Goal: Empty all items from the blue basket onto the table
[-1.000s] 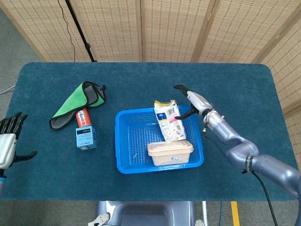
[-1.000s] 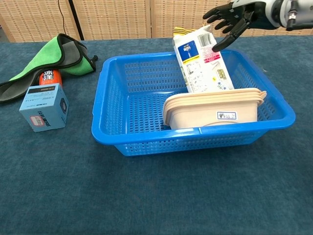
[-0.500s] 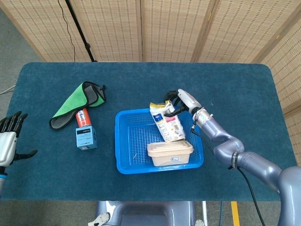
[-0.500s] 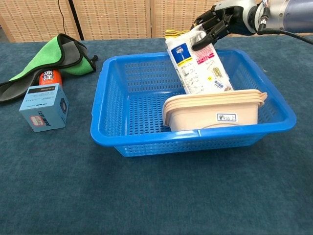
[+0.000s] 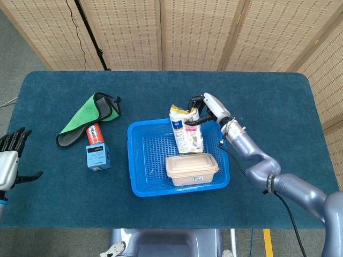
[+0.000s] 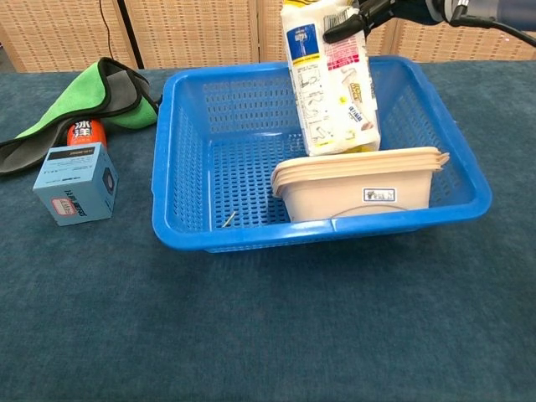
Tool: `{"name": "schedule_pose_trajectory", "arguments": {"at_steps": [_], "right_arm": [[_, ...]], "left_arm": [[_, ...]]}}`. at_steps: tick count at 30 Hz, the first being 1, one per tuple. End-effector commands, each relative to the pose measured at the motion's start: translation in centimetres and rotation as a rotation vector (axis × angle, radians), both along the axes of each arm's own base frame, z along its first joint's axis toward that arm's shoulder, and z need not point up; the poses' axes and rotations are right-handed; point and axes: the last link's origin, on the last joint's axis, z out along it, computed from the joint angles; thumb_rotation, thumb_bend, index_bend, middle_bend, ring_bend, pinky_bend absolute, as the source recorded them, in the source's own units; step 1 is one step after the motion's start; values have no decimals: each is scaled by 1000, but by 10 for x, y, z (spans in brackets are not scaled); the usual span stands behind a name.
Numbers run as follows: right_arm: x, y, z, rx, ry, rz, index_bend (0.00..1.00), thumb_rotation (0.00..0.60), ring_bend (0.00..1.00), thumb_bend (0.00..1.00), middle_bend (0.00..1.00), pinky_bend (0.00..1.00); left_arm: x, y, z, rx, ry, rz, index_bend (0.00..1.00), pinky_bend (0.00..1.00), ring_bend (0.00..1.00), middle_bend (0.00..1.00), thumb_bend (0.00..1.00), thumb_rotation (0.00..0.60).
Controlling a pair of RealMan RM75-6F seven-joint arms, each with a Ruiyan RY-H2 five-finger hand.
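Lifting step: right hand gripping the top of the white packet, upright at the far side of the blue basket. Beige lidded tub near the front wall. Left hand wide, idle, far left of the basket. Next: raising clear of the rim, then setting beside the basket.

The right arm reaches in from the lower right, its silver forearm angled up and to the left, wrist extended toward the far side. The right hand sits at the end of it with dark fingers curled forward and closed on the top of the packet it holds. The left hand hangs at the far left edge, fingers spread apart and holding nothing, thumb pointing inward.
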Motion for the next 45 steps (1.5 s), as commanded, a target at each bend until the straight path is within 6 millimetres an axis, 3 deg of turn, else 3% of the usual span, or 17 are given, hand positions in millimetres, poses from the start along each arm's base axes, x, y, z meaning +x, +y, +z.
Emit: {"name": "schedule_pose_trajectory", "arguments": {"at_steps": [1,8,13,21,25,28,32,36,41,42,43,45], "right_arm": [[-2,-2,4,-33,12,2,638,600,536,214,606,611],[-16,-7,-1,-92,77,-49,648,600,523,218,619,583],[-12,-10,12,-159,-2,-63,649,600,523,217,622,583],[14,-1,72,-223,-188,-19,650,600,523,221,626,583],[14,1,96,-287,-210,-22,649,600,523,221,626,583],[-2,-7,111,-388,-172,-52,649,600,523,221,626,583],[-37,-22,121,-524,-60,-132,648,600,523,221,626,583],[-74,-28,109,-486,25,-222,645,600,523,221,626,583],[-93,-27,89,-435,68,-248,634,600,510,221,615,579],[-96,-27,84,-424,76,-248,605,600,484,215,591,563],[-97,-26,76,-395,92,-241,499,600,398,164,506,497],[-96,-22,66,-322,115,-210,208,600,159,54,229,281]], "left_arm": [[0,-1,-1,-8,0,-2,0,0,0,0,21,600],[1,-3,-2,-24,-2,-11,0,0,0,0,21,600],[-1,-3,-1,-24,-4,-7,0,0,0,0,21,600],[0,-2,-4,-45,-7,-6,0,0,0,0,21,600],[1,-3,-5,-53,-4,-12,0,0,0,0,22,600],[1,-3,-6,-58,-3,-14,0,0,0,0,21,600],[2,-4,-7,-59,-1,-16,0,0,0,0,21,600],[3,-4,-9,-63,2,-20,0,0,0,0,21,600],[4,-4,-11,-68,6,-20,0,0,0,0,21,600],[4,-4,-11,-69,7,-20,0,0,0,0,21,600],[4,-4,-12,-71,7,-20,0,0,0,0,21,600],[4,-4,-12,-72,6,-19,0,0,0,0,21,600]]}}
